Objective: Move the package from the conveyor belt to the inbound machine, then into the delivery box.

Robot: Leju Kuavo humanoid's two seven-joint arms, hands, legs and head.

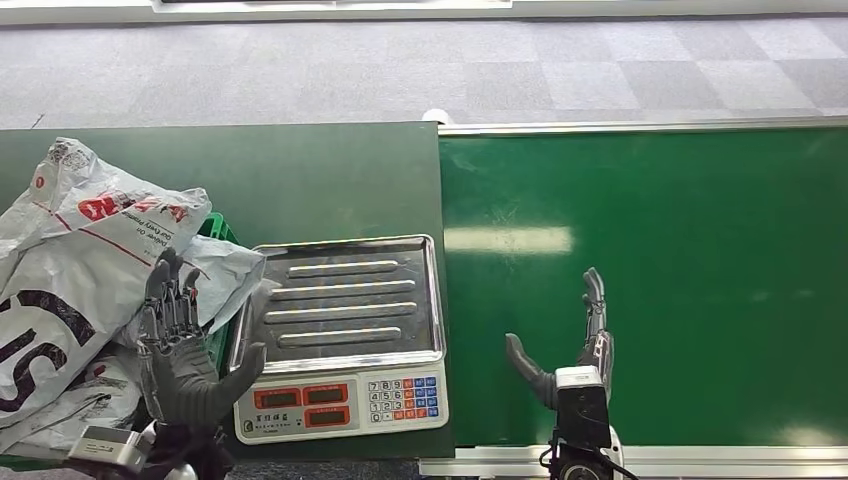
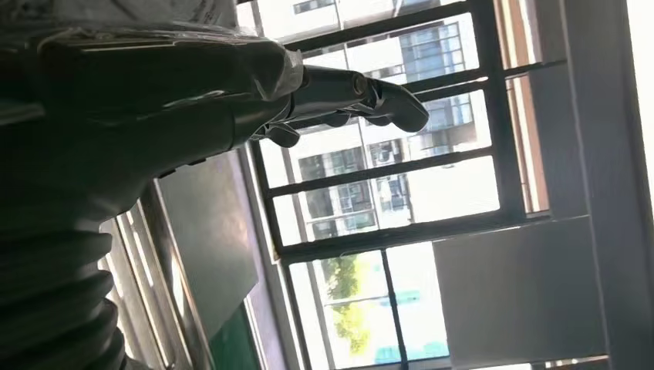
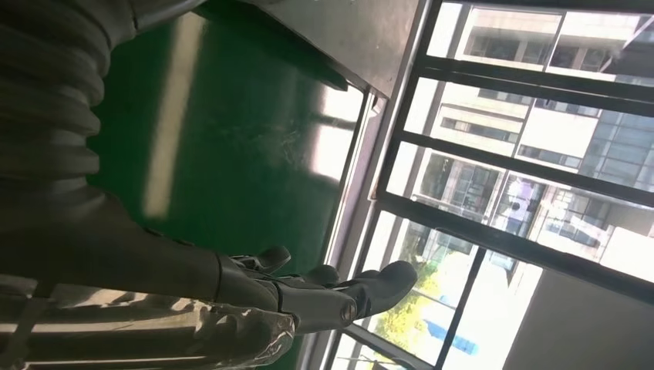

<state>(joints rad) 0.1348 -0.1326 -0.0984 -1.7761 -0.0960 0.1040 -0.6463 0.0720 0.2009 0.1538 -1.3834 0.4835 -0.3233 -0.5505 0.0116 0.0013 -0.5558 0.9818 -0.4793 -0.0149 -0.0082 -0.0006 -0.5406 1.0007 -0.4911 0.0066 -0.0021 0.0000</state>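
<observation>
We see the green conveyor belt (image 1: 660, 290) filling the right half of the scene from the head view, with a metal rail along its far edge and another along its near edge; its surface is bare and shines under a pale reflection. To its left lies the dark green counter (image 1: 300, 180), and beyond both stretches a grey tiled floor (image 1: 400, 60)

On the left of the counter we see a heap of white and grey plastic packages (image 1: 70, 270) with red and black print, lying in what looks like a green delivery box (image 1: 218, 228), of which only a bit of rim shows beside them. Just right of the heap sits the inbound machine (image 1: 340, 335), a weighing scale with a ribbed steel tray on its far part and, on its near face, red displays and a keypad; the tray carries nothing

Our left hand (image 1: 185, 350) rises at the near left, between the heap and the scale, palm open, fingers straight and apart, thumb stretched toward the scale, holding nothing. Our right hand (image 1: 575, 350) stands over the near part of the belt, edge on, fingers straight and pointing far, thumb spread to the left, holding nothing

In both wrist views we see the fingers extended against bright windows (image 2: 385, 200)
</observation>
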